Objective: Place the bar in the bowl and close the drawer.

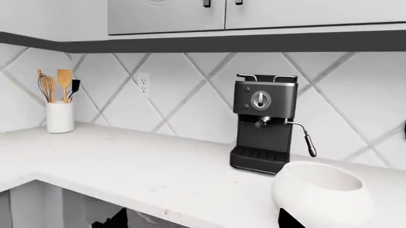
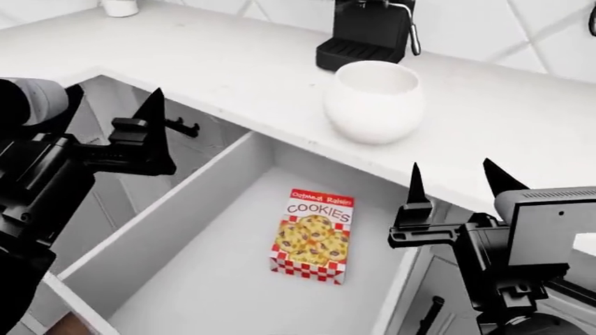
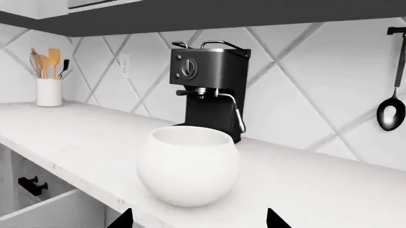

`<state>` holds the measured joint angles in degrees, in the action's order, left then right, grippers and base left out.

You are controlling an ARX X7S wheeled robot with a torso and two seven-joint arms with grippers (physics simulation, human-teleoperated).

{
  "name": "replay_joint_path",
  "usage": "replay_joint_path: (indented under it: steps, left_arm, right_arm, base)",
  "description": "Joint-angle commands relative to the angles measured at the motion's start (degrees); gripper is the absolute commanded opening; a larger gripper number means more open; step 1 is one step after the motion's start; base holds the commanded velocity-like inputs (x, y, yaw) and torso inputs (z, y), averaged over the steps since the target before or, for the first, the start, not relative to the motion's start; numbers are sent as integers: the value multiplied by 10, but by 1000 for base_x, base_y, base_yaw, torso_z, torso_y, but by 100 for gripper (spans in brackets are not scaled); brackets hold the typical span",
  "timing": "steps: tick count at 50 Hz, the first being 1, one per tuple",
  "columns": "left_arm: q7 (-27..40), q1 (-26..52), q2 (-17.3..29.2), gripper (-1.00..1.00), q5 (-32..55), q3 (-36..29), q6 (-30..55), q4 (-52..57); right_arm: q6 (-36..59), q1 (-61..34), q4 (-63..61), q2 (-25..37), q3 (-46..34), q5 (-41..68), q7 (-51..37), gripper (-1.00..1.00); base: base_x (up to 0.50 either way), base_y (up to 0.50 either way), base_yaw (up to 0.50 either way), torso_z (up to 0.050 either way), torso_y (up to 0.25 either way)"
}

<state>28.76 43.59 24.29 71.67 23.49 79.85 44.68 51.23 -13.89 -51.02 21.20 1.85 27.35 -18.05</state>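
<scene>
The bar (image 2: 312, 237) lies flat, label up, on the pale floor of the open drawer (image 2: 158, 223), towards its counter end. The white bowl (image 2: 375, 101) stands empty on the counter just behind the drawer; it also shows in the left wrist view (image 1: 320, 192) and in the right wrist view (image 3: 187, 166). My left gripper (image 2: 153, 112) is open and empty, above the drawer's left wall. My right gripper (image 2: 451, 174) is open and empty, above the drawer's right side, in front of the bowl. In each wrist view only the gripper's (image 1: 199, 223) (image 3: 198, 221) dark fingertips show, wide apart.
A black coffee machine (image 2: 363, 31) stands behind the bowl against the tiled wall. A white utensil holder (image 1: 60, 116) stands at the counter's far left corner. A ladle (image 3: 393, 104) hangs on the wall at the right. The white counter (image 2: 186, 63) overhangs the drawer.
</scene>
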Motion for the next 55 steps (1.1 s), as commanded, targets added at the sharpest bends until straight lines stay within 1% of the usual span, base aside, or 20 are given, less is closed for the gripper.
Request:
replay_joint_path:
  steps: [1, 6, 9, 15, 18, 22, 25, 30, 38, 48, 55]
  left_arm:
    - [5, -6, 8, 100, 8, -1, -10, -1]
    - [6, -8, 11, 100, 5, -3, -15, -4]
    - [11, -6, 14, 100, 15, 0, -14, -3]
    - [19, -4, 19, 100, 25, 3, -16, -4]
    - [22, -4, 20, 100, 28, 4, -17, -4]
    - [25, -4, 23, 100, 33, 6, -20, -6]
    - [24, -5, 24, 100, 32, 5, -23, -9]
    - [34, -3, 26, 100, 46, 8, -23, -10]
    - [32, -9, 29, 100, 43, 5, -31, -9]
    - [35, -13, 35, 100, 48, 5, -38, -9]
    - [38, -13, 38, 100, 47, 2, -42, -11]
  right_arm:
    - [-1, 0, -3, 3, -1, 3, -3, 100]
    - [15, -10, -11, 5, 9, 13, -9, 100]
    - [50, -32, -30, 12, 20, 31, -17, 100]
    - [186, -138, -84, 37, 47, 99, -45, 100]
    - [206, -161, -87, 45, 51, 130, -62, 100]
    - [287, -233, -86, 42, 83, 230, -106, 100]
    - [314, -253, -81, 41, 79, 252, -124, 100]
    - [305, -250, -77, 48, 73, 259, -133, 100]
    - [276, -236, -72, 52, 85, 274, -134, 100]
    - [266, -230, -71, 56, 88, 294, -142, 100]
    - [246, -221, -72, 69, 71, 279, -143, 100]
  base:
    - [0, 0, 500, 0, 0]
    - [0, 0, 500, 0, 0]
    - [0, 0, 167, 0, 0]
    - [0, 0, 0, 0, 0]
    - [0, 0, 0, 0, 0]
    - [-4, -3, 0, 0, 0]
    - [-388, -270, 0, 0, 0]
    - [-389, -271, 0, 0, 0]
    - [9, -12, 0, 0, 0]
    - [285, -411, 0, 0, 0]
    - [244, -352, 0, 0, 0]
